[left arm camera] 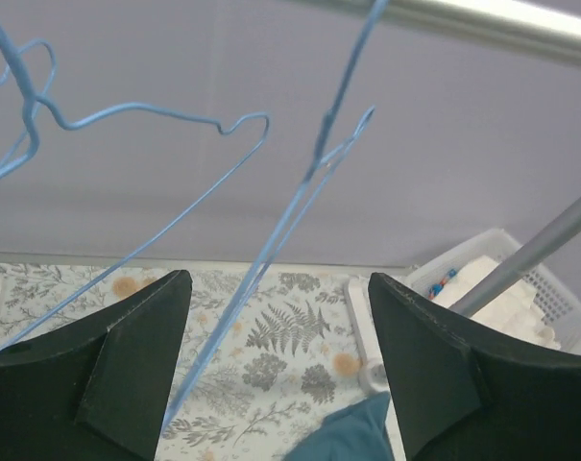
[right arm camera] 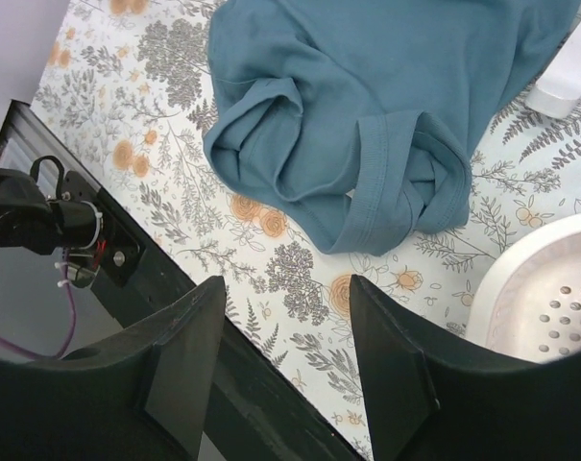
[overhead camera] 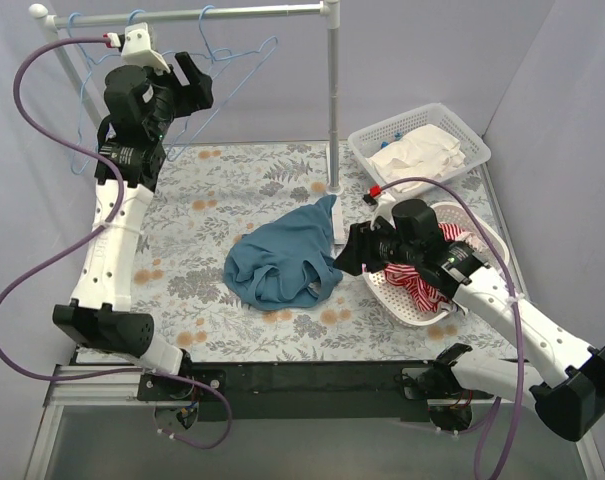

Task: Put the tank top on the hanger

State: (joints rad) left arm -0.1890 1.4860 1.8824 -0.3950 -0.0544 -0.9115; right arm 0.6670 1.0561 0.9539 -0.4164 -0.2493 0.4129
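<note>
The teal-blue tank top [overhead camera: 282,262] lies crumpled on the floral table near the middle; it fills the top of the right wrist view [right arm camera: 386,115] and its edge shows in the left wrist view [left arm camera: 352,437]. Light-blue wire hangers [overhead camera: 244,62] hang from the grey rail [overhead camera: 232,14] at the back left; two show in the left wrist view [left arm camera: 300,192]. My left gripper [overhead camera: 194,85] is open and empty, raised close to the hangers; one hanger wire [left arm camera: 223,336] runs between its fingers without touching them. My right gripper [overhead camera: 350,252] is open and empty, just right of the tank top.
A white round basket [overhead camera: 437,290] with a red-and-white striped garment [overhead camera: 422,285] sits under my right arm. A white rectangular basket [overhead camera: 420,140] with white cloths stands at back right. The rail's upright pole [overhead camera: 333,100] stands behind the tank top. The table's dark front edge [right arm camera: 223,355] is near.
</note>
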